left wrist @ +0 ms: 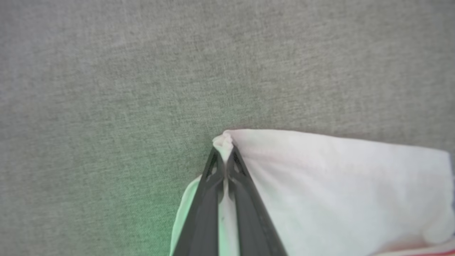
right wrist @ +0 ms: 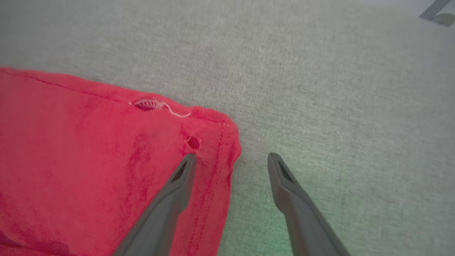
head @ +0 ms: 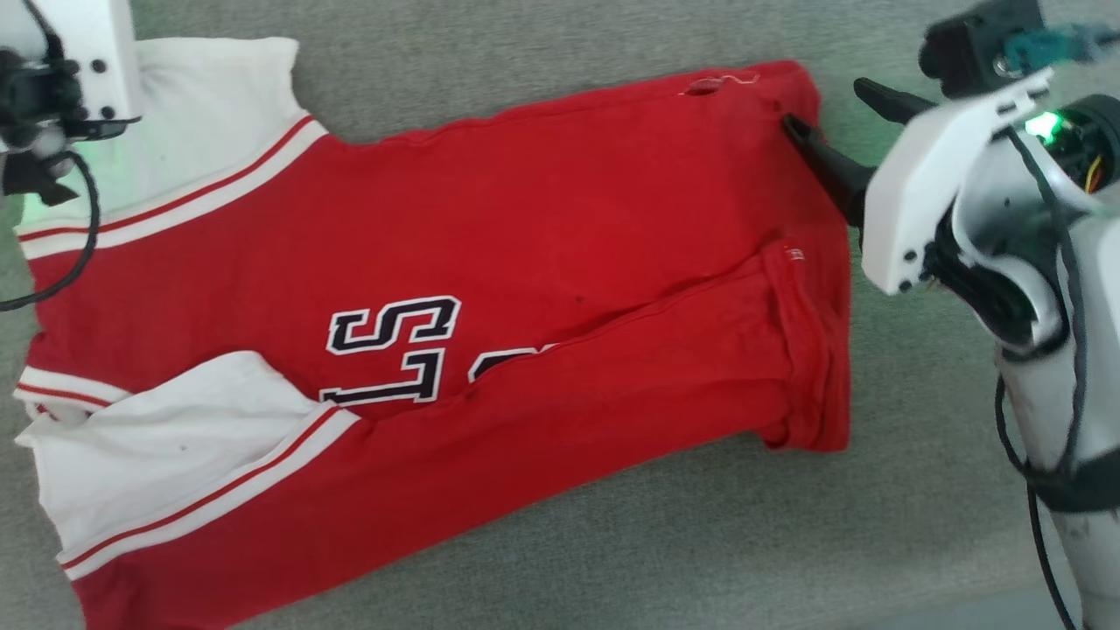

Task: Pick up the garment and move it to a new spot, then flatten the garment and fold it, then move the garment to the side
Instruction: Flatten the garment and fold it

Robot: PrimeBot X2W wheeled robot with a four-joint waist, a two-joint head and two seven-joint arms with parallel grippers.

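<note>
Left hand [left wrist: 224, 153] clamps a white sleeve corner of the garment [head: 542, 262]; right hand [right wrist: 231, 155] gapes wide astride its red hem corner.

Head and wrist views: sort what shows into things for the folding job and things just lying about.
For the job: garment; left gripper, fingers shut on its white sleeve corner; right gripper, fingers open at its red hem corner.
Lying about: grey fabric surface; small pale object.

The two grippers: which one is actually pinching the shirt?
The left gripper, shut on a white sleeve corner of the garment; the right gripper stands open astride its red hem corner.
</note>
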